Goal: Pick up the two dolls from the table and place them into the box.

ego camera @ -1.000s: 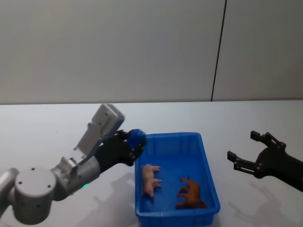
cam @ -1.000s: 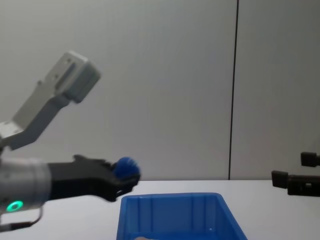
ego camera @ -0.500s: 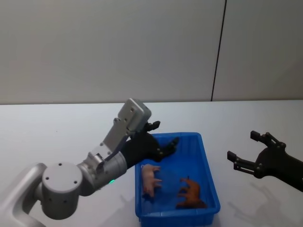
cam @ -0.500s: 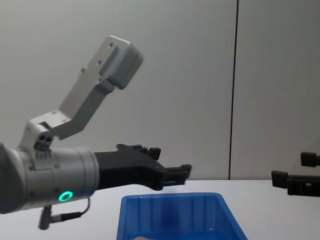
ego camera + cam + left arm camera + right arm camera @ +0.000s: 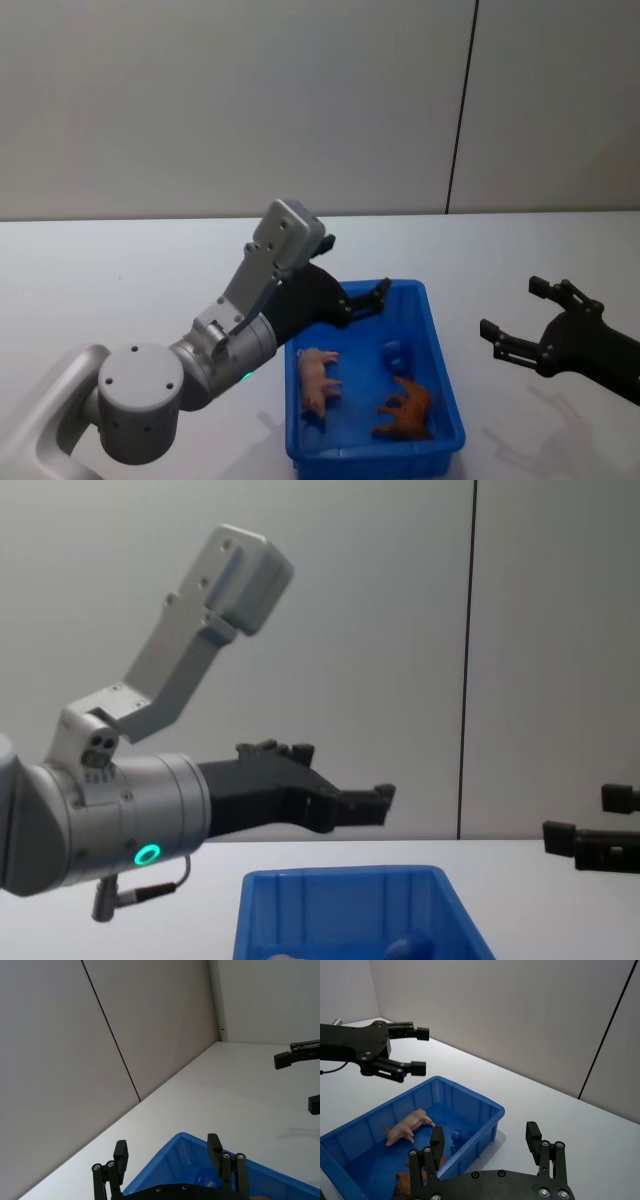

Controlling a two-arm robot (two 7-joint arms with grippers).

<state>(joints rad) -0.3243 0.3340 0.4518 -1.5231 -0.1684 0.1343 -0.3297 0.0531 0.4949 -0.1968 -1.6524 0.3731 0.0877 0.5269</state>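
Since a second ago the left hand has swung over the far left part of the blue box and let go of the blue doll; fingers now spread apart, empty. Blue doll sits in the box, mid-right, just beyond the brown toy animal. Pink doll lies in the box's left half, apart from both. Box stands on the white worktop. Right hand hovers right of the box, well clear, fingers apart, holding nothing.
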